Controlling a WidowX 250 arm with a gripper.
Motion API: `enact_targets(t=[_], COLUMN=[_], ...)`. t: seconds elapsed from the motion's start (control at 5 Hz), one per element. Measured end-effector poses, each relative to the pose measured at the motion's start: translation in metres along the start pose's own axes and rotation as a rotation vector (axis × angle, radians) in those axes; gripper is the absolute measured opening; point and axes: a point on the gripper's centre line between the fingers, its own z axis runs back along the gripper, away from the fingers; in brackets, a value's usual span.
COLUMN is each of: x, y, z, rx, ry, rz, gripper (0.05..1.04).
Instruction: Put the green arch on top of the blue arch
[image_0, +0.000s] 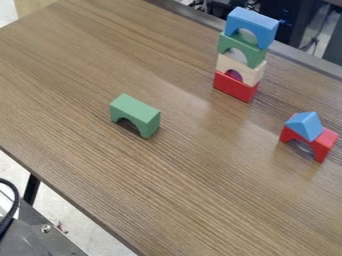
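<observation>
Green arch (136, 107) on brown tbl (180, 195), blue arch (254, 20) atop stack (234, 89), can't tell pincer's pos. or state

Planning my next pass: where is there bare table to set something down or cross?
Bare table spreads around the lone green arch, between it and the tower, and below the red arch with the blue triangle. Tightest: between that pair and the tower.
</observation>
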Motion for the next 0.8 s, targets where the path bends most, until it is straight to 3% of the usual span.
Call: enact_targets(t=[0.8], x=[-0.0013], y=[-0.0040], z=[-0.0154], rx=[0.028], ry=[0.004], rz=[0.011], gripper=[0.560])
